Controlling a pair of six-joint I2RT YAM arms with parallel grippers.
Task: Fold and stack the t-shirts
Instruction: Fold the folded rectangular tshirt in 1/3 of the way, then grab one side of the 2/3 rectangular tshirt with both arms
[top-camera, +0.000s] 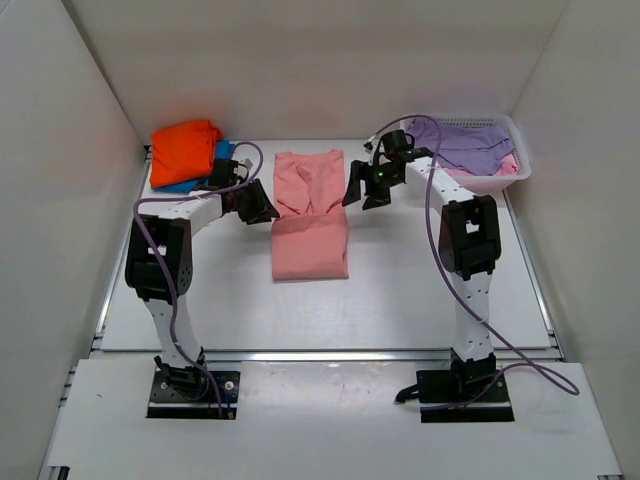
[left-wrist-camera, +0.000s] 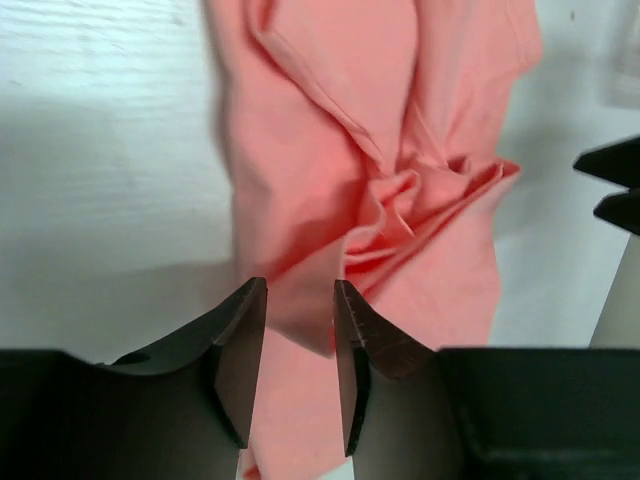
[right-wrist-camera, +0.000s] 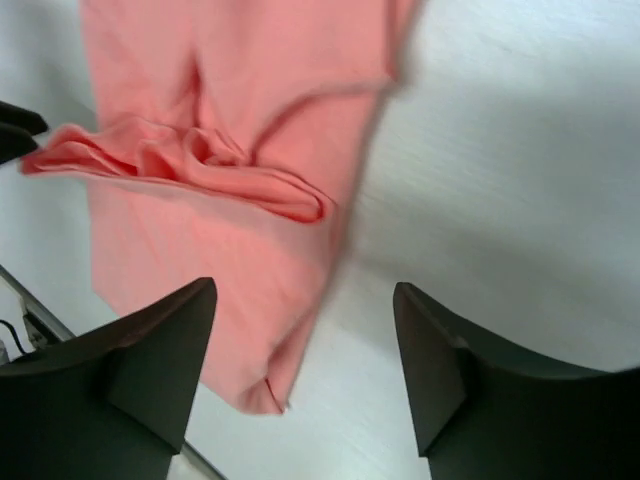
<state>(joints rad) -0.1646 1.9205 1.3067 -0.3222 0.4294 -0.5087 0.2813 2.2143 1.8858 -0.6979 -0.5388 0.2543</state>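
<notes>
Salmon-pink t-shirt (top-camera: 310, 245) lies lengthwise mid-worktop (top-camera: 420, 300), between my two grippers. Its sides look tucked in and the near half is flat, and the open edge of the folded-up near end runs across the middle. Left gripper (left-wrist-camera: 298, 290) sits low at the shirt's left edge, jaws a narrow slit apart, and I see no cloth clamped between them. Right gripper (right-wrist-camera: 300, 295) hovers by the right edge, jaws wide, holding nothing. My read: the side folds and a first end fold are done, and another fold from the near folded edge is next. To do it well, pinch the two corners of one end, one per gripper, taking every layer and not just the top one. Lift both at equal height, carry over level, lay edge on edge, and let go only once the cloth rests. Keep tension between the arms light, since too much pull drags the lower layers. Stack target is probably the orange t-shirt (top-camera: 183, 148), folded on the blue t-shirt (top-camera: 226, 150) at far left. Lavender t-shirt (top-camera: 460, 140) waits in the white basket (top-camera: 521, 158) at far right, with some pink cloth (top-camera: 507, 166) beside it. Writing: none readable, with no brand, tag or print on any shirt, the basket or the grippers.
</notes>
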